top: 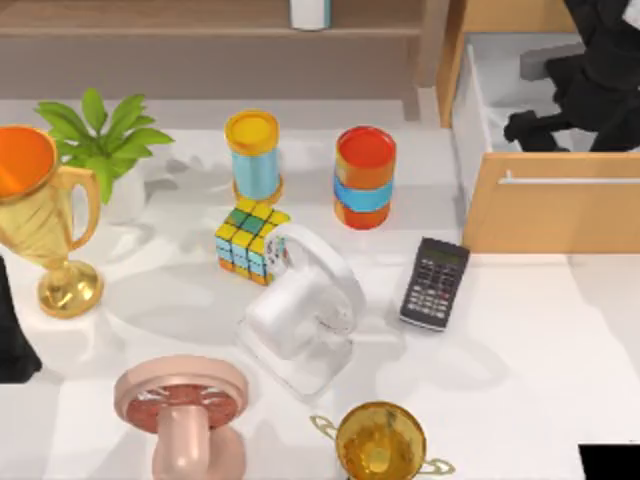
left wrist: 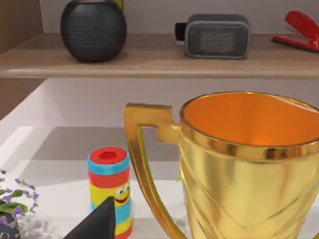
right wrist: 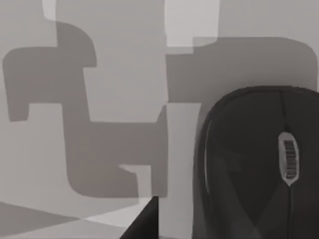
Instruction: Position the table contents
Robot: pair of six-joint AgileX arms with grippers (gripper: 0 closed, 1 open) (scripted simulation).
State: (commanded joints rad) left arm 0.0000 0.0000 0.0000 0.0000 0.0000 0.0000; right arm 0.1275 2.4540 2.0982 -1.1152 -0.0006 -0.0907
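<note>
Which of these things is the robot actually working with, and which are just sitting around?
Likely in the job: table; right gripper in the open drawer; black mouse near it.
Just lying about: gold trophies, cube, two cans, calculator, pink fan, plant; left arm idle at table's left edge.

The broad, flat, smooth white tabletop lay level and filled most of the top view, from the left edge to the right edge. Its surface was plain and glossy, with soft grey shadows on it. On the far side it ran under a shelf, and at the far right it met a light-wood unit.
</note>
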